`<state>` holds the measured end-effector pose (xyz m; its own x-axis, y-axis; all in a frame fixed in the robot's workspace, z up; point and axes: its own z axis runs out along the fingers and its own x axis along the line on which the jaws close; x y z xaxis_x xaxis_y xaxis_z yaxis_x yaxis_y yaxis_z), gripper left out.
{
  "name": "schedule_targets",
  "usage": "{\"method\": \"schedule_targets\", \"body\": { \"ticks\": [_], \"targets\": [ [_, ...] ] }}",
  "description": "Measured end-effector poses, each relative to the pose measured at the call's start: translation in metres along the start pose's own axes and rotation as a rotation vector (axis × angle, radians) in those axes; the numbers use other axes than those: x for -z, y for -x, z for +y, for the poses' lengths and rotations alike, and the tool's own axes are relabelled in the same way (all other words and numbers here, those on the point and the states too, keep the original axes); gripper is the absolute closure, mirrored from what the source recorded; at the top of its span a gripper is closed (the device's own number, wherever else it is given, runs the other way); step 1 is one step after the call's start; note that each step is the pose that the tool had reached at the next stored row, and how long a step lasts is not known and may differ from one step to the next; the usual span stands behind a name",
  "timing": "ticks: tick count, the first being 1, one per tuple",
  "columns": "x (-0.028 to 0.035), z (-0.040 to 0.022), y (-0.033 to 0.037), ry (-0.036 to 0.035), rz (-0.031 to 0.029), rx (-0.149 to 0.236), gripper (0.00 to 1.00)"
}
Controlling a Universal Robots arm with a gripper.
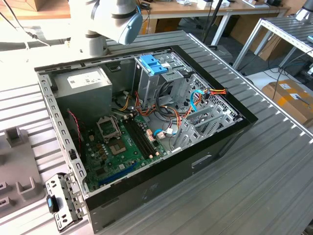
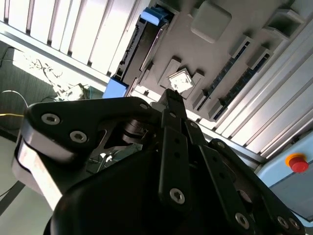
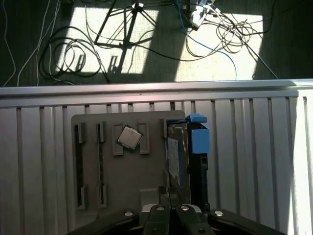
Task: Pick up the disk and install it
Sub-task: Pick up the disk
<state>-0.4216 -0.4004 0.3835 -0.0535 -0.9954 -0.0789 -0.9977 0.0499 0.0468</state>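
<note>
The disk (image 3: 178,152) stands on edge in a slot of a grey tray (image 3: 127,181), a dark flat drive with bright blue rails. In the second wrist view the disk (image 2: 142,46) shows blue at both ends. My gripper (image 3: 166,196) hangs above the tray, apart from the disk, with its black fingers (image 2: 172,127) closed together and nothing between them. In the second wrist view the gripper (image 2: 171,98) tapers to a point over the tray (image 2: 210,54). The arm (image 1: 117,17) rises behind the open computer case (image 1: 146,122).
A square processor chip (image 3: 129,137) lies in the tray beside the disk. Inside the case a drive cage carries a bare blue bracket (image 1: 153,63), next to a grey power-supply box (image 1: 83,83) and the green board (image 1: 120,147). Cables lie on the floor (image 3: 146,44) past the slatted table's edge.
</note>
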Motion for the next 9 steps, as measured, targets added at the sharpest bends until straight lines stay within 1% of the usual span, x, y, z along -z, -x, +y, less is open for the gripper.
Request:
{"method": "schedule_targets", "body": {
  "ticks": [5, 8, 9],
  "targets": [
    [0.0000, 0.0000, 0.0000, 0.0000, -0.0002, 0.000, 0.89],
    [0.0000, 0.0000, 0.0000, 0.0000, -0.0004, 0.000, 0.70],
    [0.0000, 0.0000, 0.0000, 0.0000, -0.0004, 0.000, 0.70]
  ]
}}
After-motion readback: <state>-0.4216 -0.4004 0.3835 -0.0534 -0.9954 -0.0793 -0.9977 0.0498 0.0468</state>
